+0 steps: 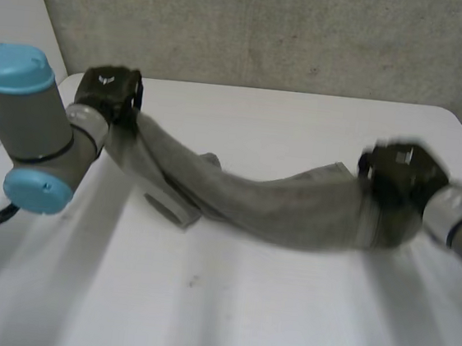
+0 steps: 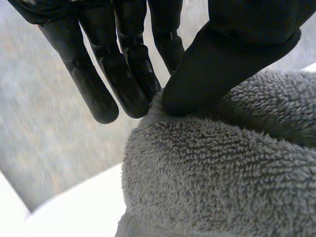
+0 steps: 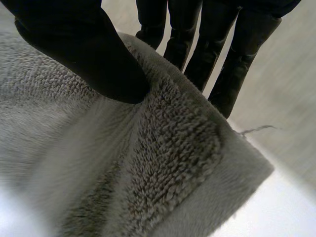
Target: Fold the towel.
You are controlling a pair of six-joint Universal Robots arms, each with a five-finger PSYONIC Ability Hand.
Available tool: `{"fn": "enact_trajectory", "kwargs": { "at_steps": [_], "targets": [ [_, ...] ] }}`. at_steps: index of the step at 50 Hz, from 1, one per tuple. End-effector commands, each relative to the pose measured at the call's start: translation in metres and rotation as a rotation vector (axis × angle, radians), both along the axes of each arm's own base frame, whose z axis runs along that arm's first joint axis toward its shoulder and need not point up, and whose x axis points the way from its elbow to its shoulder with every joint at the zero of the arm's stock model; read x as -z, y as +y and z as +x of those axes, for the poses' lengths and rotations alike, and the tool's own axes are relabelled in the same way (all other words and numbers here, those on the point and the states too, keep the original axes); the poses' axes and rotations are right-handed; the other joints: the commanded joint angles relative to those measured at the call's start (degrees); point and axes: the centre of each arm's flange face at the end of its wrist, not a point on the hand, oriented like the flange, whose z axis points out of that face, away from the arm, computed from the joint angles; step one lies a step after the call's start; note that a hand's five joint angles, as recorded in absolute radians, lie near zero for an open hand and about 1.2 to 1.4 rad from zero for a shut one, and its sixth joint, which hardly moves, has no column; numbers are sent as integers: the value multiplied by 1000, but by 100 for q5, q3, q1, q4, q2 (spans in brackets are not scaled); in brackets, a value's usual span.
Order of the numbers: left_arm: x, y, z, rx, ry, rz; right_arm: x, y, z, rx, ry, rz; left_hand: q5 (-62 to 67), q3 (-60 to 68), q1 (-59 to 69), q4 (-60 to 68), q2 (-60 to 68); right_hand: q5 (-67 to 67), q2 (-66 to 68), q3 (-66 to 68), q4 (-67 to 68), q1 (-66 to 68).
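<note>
We find the grey towel bunched into a long, sagging band, stretched between the two hands above the white tabletop. A lower fold hangs near the left end; we cannot tell whether it touches the tabletop. The left hand holds the far left end, its thumb pressing the pile against straight fingers. The right hand pinches the right end, thumb on the terry surface and fingers behind the edge. Each arm reaches in from its own side
</note>
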Motion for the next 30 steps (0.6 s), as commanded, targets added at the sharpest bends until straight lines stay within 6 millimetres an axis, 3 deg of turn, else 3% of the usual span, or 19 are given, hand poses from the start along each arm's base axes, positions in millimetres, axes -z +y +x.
{"fn": "enact_trajectory", "kwargs": {
  "at_steps": [1,2,3,4,6,10,12,14,15,16,17,18,19,20,21,23,24,27,30],
  "targets": [
    [-103,-39,-12,60,44,-426,-118,-74,38,-48,-70,-703,1120,1030,1368,1026,1025,1091,1052,1050,1041,48],
    [-103,-39,-12,60,44,-427,-118,-74,38,-48,-70,-705,1120,1030,1368,1026,1025,1091,1052,1050,1041,48],
    [-127,-40,-12,57,74,-532,-136,-79,40,-45,-103,-845,1120,1030,1368,1026,1025,1091,1052,1050,1041,48],
    [-127,-40,-12,57,74,-533,-153,-81,40,-33,-136,-976,1120,1030,1368,1026,1025,1091,1052,1050,1041,48],
    [-167,-37,-7,46,136,-708,-165,-79,41,-26,-167,-1067,1120,1030,1368,1026,1025,1091,1052,1050,1041,48],
    [-186,-28,-3,50,178,-772,-163,-76,39,1,-203,-1056,1120,1030,1368,1026,1025,1091,1052,1050,1041,48],
    [-179,-27,1,51,181,-735,-142,-73,36,0,-200,-914,1120,1030,1368,1026,1025,1091,1052,1050,1041,48],
    [-136,-27,7,61,152,-573,-126,-71,35,-6,-181,-813,1120,1030,1368,1026,1025,1091,1052,1050,1041,48],
    [-136,-27,7,61,152,-572,-104,-66,35,-20,-147,-676,1120,1030,1368,1026,1025,1091,1052,1050,1041,48],
    [-103,-19,11,79,112,-447,-104,-66,35,-20,-147,-674,1120,1030,1368,1026,1025,1091,1052,1050,1041,48],
    [-75,-10,12,101,79,-342,-84,-60,35,-34,-115,-544,1120,1030,1368,1026,1025,1091,1052,1050,1041,48],
    [-75,-10,12,102,79,-341,-65,-52,32,-43,-84,-416,1120,1030,1368,1026,1025,1091,1052,1050,1041,48],
    [-47,1,16,122,49,-234,-48,-43,30,-57,-48,-301,1120,1030,1368,1026,1025,1091,1052,1050,1041,48],
    [-18,11,22,131,23,-129,-48,-43,30,-57,-48,-299,1120,1030,1368,1026,1025,1091,1052,1050,1041,48],
    [-18,11,22,131,23,-128,-32,-33,26,-72,-11,-195,1120,1030,1368,1026,1025,1091,1052,1050,1041,48],
    [33,37,35,141,-18,63,-18,-24,21,-84,31,-104,1120,1030,1368,1026,1025,1091,1052,1050,1041,48],
    [33,37,35,141,-18,64,-3,-15,13,-91,72,-22,1120,1030,1368,1026,1025,1091,1052,1050,1041,48],
    [68,63,45,139,-75,187,18,-1,2,-119,139,81,1120,1030,1368,1026,1025,1091,1052,1050,1041,48],
    [88,82,59,128,-150,255,25,5,-2,-128,170,104,1120,1030,1368,1026,1025,1091,1052,1050,1041,48]
  ]
}}
